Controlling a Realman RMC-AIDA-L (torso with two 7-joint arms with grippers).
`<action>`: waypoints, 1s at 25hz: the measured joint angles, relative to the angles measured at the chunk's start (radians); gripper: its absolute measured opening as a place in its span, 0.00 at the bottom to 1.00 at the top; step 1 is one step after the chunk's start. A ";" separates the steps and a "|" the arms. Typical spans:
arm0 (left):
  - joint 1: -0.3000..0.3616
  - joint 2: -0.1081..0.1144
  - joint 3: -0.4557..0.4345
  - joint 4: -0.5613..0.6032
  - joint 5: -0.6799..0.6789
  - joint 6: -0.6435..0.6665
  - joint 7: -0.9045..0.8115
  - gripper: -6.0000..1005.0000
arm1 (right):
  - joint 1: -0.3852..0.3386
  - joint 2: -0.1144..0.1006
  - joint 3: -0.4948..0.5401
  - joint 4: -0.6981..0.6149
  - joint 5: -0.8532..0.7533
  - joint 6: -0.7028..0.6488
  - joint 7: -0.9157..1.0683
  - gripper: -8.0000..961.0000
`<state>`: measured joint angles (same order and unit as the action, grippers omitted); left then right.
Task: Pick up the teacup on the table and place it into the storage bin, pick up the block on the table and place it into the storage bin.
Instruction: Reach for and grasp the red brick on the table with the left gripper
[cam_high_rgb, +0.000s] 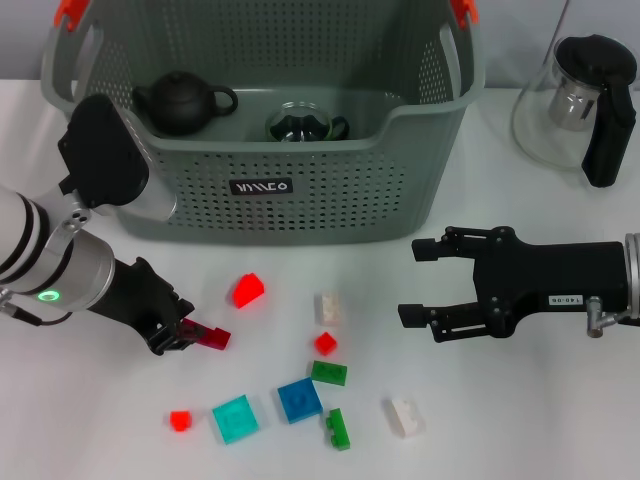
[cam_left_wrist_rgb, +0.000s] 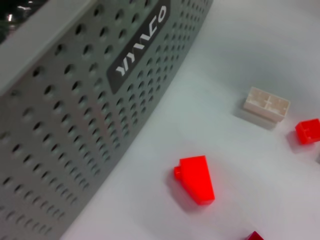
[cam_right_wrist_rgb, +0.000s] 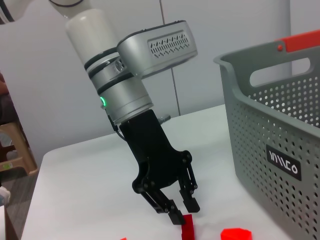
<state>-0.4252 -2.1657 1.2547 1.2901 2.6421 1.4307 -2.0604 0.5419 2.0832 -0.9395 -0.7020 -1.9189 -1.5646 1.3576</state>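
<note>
The left gripper (cam_high_rgb: 188, 333) pinches a dark red block (cam_high_rgb: 211, 338) on the table (cam_high_rgb: 520, 420), near the storage bin (cam_high_rgb: 300, 200), while the right gripper (cam_high_rgb: 420, 282) waits wide open on the right.

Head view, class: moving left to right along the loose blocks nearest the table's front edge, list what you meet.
Small red block → flat teal square block → blue square block → dark green narrow block → white block.
</note>
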 joint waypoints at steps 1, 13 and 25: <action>-0.003 0.000 0.000 -0.005 0.000 0.000 0.002 0.31 | 0.001 0.000 0.000 0.000 0.000 0.000 0.000 0.95; 0.002 -0.004 -0.006 0.008 0.024 0.037 -0.007 0.31 | 0.004 0.000 -0.001 -0.002 0.000 0.000 0.001 0.95; 0.006 -0.005 -0.001 0.007 0.021 0.029 -0.015 0.31 | 0.004 0.000 0.001 0.001 0.000 0.000 0.000 0.95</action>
<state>-0.4188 -2.1706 1.2540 1.2975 2.6635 1.4600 -2.0750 0.5457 2.0831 -0.9383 -0.7005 -1.9190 -1.5646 1.3578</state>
